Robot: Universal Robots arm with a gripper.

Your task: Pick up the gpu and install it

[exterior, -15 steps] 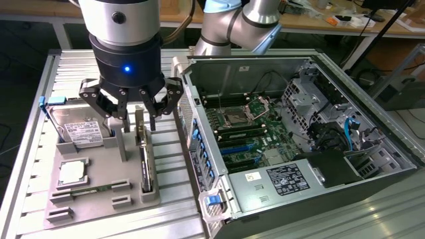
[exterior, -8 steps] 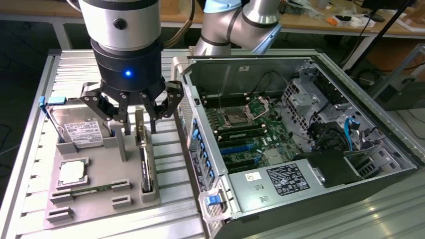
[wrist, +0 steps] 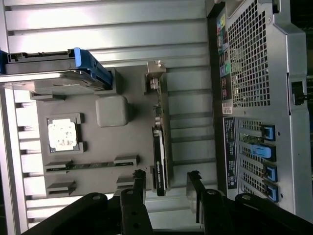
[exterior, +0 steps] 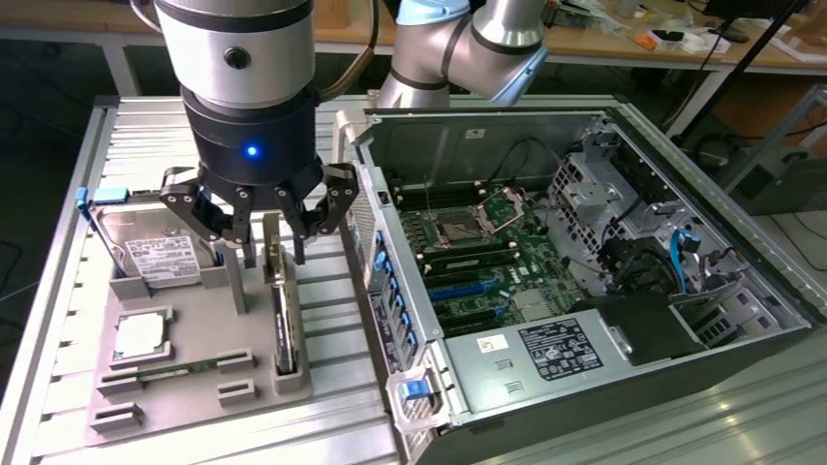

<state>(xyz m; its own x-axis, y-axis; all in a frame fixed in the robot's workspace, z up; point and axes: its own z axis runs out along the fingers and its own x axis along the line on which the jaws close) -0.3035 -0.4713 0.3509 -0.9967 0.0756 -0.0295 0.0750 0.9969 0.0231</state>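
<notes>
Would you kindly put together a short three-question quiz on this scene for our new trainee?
1. Fill in the blank: the gpu, a thin black circuit card with a silver end bracket, stands on edge in a grey ___ beside the open metal computer case.
2. True or false: the gpu is already seated in the computer case.
3. Choose one. The black gripper has its jaws:
A. shut on the gpu
B. open, on either side of the gpu's upper edge
C. open above the computer case

Key: 1 holder tray; 2 false; 3 B.
</notes>
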